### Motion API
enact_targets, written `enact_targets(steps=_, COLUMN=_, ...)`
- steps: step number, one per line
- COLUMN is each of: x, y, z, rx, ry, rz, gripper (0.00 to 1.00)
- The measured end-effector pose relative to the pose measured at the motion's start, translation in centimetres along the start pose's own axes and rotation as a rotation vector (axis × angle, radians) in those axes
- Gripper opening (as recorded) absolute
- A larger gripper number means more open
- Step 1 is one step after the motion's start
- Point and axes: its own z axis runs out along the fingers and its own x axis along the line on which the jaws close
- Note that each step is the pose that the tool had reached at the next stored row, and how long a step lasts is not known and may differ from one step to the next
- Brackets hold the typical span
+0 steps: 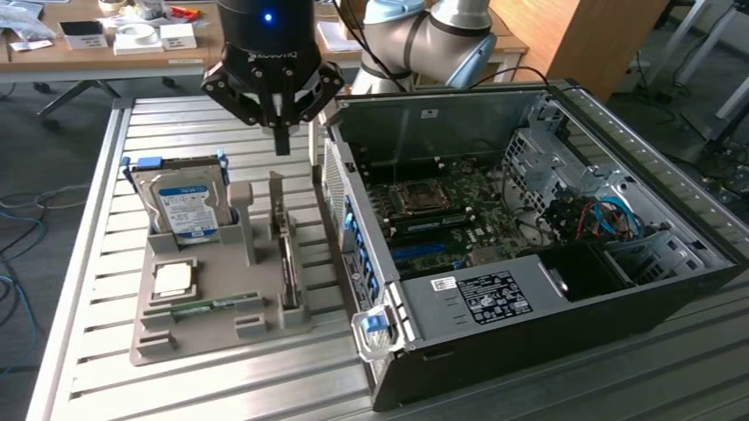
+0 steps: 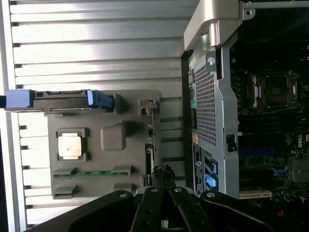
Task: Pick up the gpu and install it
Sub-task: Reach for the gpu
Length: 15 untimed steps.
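Now the gpu (image 1: 286, 256) stands on its edge in a slot of the grey holder tray (image 1: 164, 344), on the side nearest the open computer case (image 1: 550, 338). Above the card's far end hangs the gripper (image 1: 281, 140), its fingers closed on nothing and clear of the card. On the same tray sit a blue-labelled hard drive (image 1: 188, 209), a CPU (image 1: 174, 279) and a green memory stick (image 1: 217, 304)

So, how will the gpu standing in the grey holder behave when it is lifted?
The gpu is a thin flat board, so it is probably stiff and light. It stands on edge in the grey holder, so a sideways push may tip or jam it. Its narrow edge might slip.
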Motion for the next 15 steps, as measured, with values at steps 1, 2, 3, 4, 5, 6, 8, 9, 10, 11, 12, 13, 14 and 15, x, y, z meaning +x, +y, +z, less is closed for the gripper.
enact_targets(steps=1, x=0.0, y=-0.21, z=0.00, rx=0.0001, ry=-0.0002, rz=0.000, gripper=0.11)
enact_targets(steps=2, x=0.0, y=-0.41, z=-0.01, rx=0.0001, ry=-0.0001, rz=0.000, gripper=0.11)
enact_targets(steps=3, x=0.0, y=-0.61, z=-0.01, rx=0.0001, ry=-0.0001, rz=0.000, gripper=0.11)
enact_targets(steps=4, x=0.1, y=-0.81, z=0.00, rx=0.0000, ry=-0.0002, rz=0.000, gripper=0.11)
enact_targets(steps=5, x=0.1, y=-1.00, z=0.00, rx=0.0000, ry=-0.0002, rz=0.000, gripper=0.11)
enact_targets(steps=6, x=0.1, y=-1.17, z=0.02, rx=0.0000, ry=-0.0001, rz=0.000, gripper=0.11)
enact_targets(steps=8, x=0.2, y=-1.48, z=0.04, rx=0.0001, ry=-0.0001, rz=0.000, gripper=0.11)
enact_targets(steps=9, x=0.2, y=-1.64, z=0.06, rx=0.0001, ry=-0.0001, rz=0.000, gripper=0.11)
enact_targets(steps=10, x=0.3, y=-1.80, z=0.07, rx=0.0001, ry=-0.0001, rz=0.000, gripper=0.11)
enact_targets(steps=11, x=0.3, y=-1.95, z=0.08, rx=0.0001, ry=-0.0001, rz=0.000, gripper=0.11)
enact_targets(steps=12, x=0.3, y=-2.08, z=0.09, rx=0.0001, ry=-0.0002, rz=0.000, gripper=0.11)
enact_targets(steps=13, x=0.3, y=-2.20, z=0.11, rx=0.0000, ry=-0.0002, rz=0.000, gripper=0.11)
enact_targets(steps=14, x=0.3, y=-2.32, z=0.12, rx=0.0001, ry=-0.0001, rz=0.000, gripper=0.11)
enact_targets(steps=15, x=0.3, y=-2.42, z=0.13, rx=0.0001, ry=-0.0001, rz=0.000, gripper=0.11)
